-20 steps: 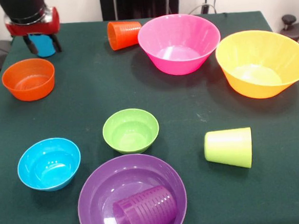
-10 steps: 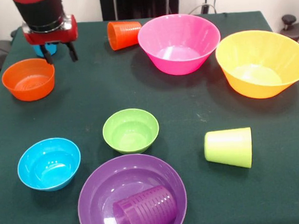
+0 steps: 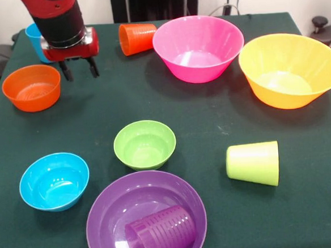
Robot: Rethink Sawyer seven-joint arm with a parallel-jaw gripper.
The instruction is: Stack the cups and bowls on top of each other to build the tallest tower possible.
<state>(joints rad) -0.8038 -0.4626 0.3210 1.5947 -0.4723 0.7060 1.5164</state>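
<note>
My gripper [image 3: 79, 69] hangs open and empty above the cloth, just right of the small orange bowl [image 3: 31, 87]. The blue cup [image 3: 34, 40] stands behind the arm at the far left, mostly hidden. The orange cup [image 3: 137, 38] lies on its side beside the large pink bowl [image 3: 199, 47]. The yellow bowl [image 3: 289, 69] sits at the right. The small green bowl [image 3: 144, 143] and small blue bowl [image 3: 54, 180] sit nearer the front. The lime green cup [image 3: 253, 163] lies on its side. The purple cup [image 3: 160, 233] lies inside the purple bowl [image 3: 111, 204]. No tower stands.
The table is covered with dark green cloth [image 3: 210, 115]. Its left edge runs close by the orange bowl. A dark knob [image 3: 319, 21] shows beyond the right edge.
My gripper has moved right and toward the front, away from the blue cup, which it has left standing at the far left.
</note>
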